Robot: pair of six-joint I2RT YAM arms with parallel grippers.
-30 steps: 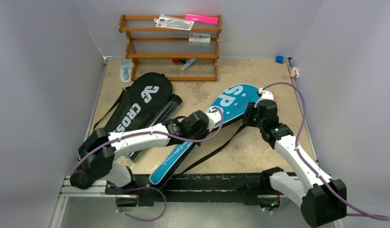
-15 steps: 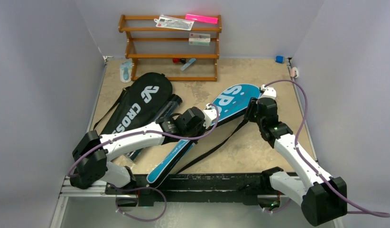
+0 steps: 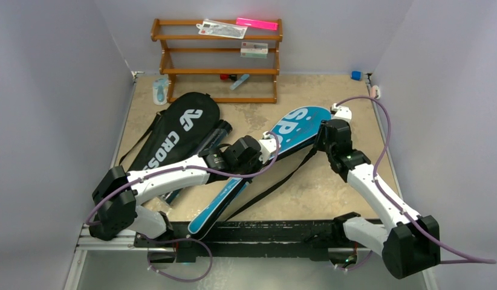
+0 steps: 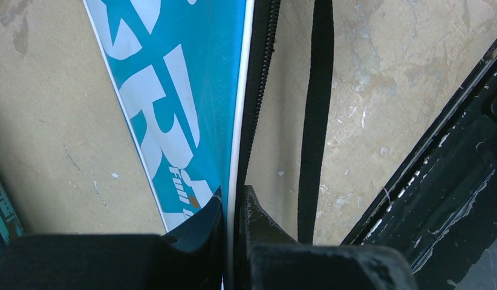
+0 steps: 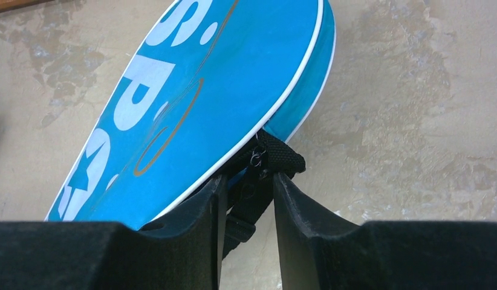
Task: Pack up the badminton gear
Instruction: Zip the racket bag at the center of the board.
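- The blue cover (image 3: 294,127) is laid slantwise across the middle of the tabletop (image 3: 306,193), lower left to upper right.
- Its piped edge is clamped between the left fingers (image 4: 198,241).
- The black tab (image 5: 276,158) at its head is straddled by the right fingers (image 5: 300,217), which are partly apart; a firm pinch cannot be told.
- Risk: the tab may be lost from a shallow hold, or the cover dragged if the clamp slips.

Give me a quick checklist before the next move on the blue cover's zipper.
1. Left hand pinching the blue cover at its edge: ok.
2. Right hand straddling the zipper pull: ok.
3. Right hand clamped on the pull: cannot tell.
4. Zipper track closed along the edge: cannot tell.
5. Black strap outside the left hand's pinch: ok.
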